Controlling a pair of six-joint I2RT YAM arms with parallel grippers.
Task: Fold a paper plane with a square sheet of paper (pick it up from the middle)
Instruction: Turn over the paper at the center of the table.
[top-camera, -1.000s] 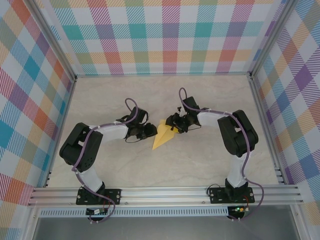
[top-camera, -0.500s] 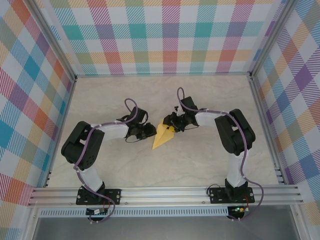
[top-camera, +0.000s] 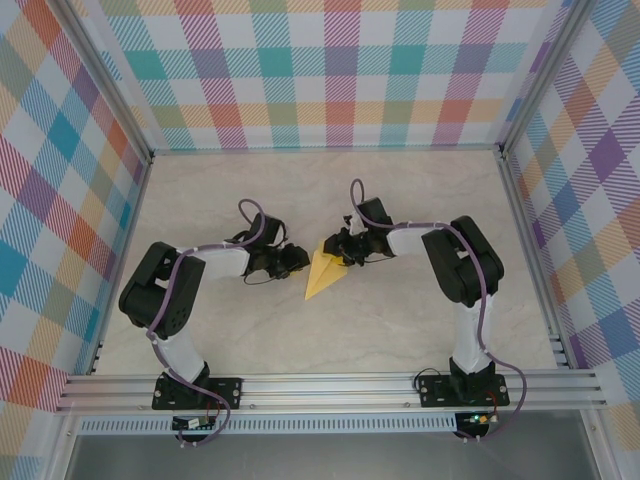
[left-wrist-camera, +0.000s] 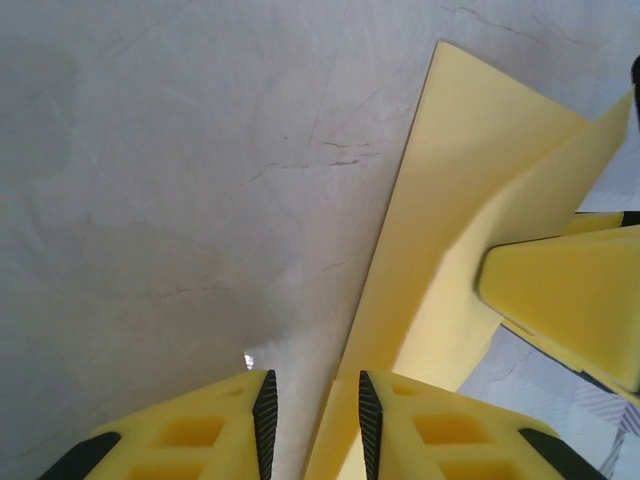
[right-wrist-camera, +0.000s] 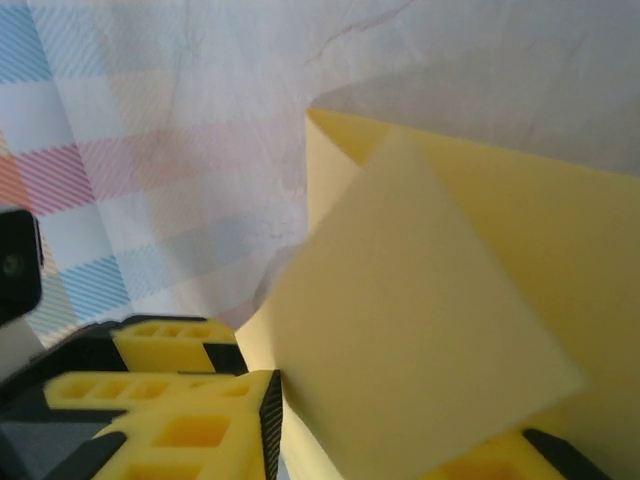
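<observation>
Top external view: the folded yellow paper (top-camera: 322, 275) is lying mid-desk (top-camera: 400, 330), between my claws. My left claw (top-camera: 297, 262) is standing slightly apart at its edge. My right claw (top-camera: 338, 250), fingers apart, is straddling a raised flap (right-wrist-camera: 420, 350).

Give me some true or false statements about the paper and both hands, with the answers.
1. The folded yellow paper lies between the left hand and the right hand. True.
2. The paper is a flat, unfolded square. False: it is folded to a point.
3. Its point aims at the back wall. False: it aims toward the arm bases.
4. Both hands are low over the table, right by the paper. True.
</observation>
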